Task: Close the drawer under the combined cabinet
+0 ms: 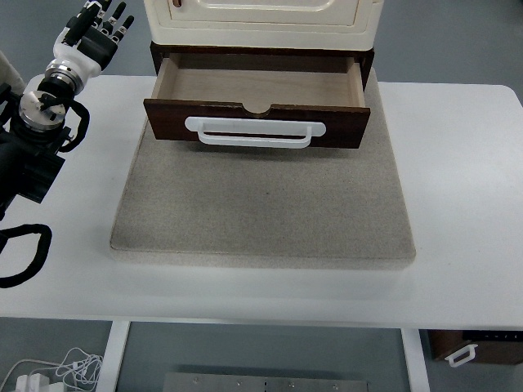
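open drawer (257,122) lies well right of left hand (94,34) fingers (121,23).

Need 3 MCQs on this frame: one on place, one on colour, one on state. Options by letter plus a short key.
1. Where is the left hand?
A. top left, apart from the drawer
B. gripping the handle
C. inside the drawer

2. What colour is the drawer handle?
A. black
B. white
C. red

3. What state is the drawer in?
A. shut flush
B. taken out and lying on the mat
C. pulled open, nothing visible inside

Key:
1 A, the hand is raised at the top left corner, fingers spread, touching nothing.
2 B, the white handle stands out against the dark brown front.
3 C, the bare wooden floor of the drawer shows under the cream cabinet, and the front juts out over the grey mat.
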Robot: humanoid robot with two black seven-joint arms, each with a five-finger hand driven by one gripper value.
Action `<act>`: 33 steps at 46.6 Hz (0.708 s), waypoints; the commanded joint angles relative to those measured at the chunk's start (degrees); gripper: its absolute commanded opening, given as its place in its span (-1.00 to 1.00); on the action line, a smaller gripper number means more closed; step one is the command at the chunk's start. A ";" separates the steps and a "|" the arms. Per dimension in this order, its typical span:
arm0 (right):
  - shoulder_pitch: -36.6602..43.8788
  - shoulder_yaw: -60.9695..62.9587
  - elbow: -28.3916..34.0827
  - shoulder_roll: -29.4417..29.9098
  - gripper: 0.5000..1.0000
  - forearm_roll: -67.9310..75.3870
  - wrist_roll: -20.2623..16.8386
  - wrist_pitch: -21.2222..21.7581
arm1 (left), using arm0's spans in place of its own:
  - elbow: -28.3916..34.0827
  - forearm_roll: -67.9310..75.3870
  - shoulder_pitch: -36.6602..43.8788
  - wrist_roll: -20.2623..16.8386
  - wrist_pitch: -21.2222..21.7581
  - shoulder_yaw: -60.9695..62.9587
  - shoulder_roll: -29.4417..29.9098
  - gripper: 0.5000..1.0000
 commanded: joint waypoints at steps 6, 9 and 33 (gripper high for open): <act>0.00 0.00 0.00 0.00 0.81 0.00 0.05 0.00 | -0.53 -0.72 0.01 -0.67 0.09 -0.07 0.17 1.00; 0.00 0.00 0.00 0.00 0.81 0.00 -0.04 0.00 | -0.45 -0.63 0.01 -0.67 0.09 -0.07 0.52 1.00; 0.00 0.00 0.00 0.00 0.81 0.00 -0.04 0.00 | -0.53 -0.19 -0.95 -1.37 -1.41 -0.07 1.84 1.00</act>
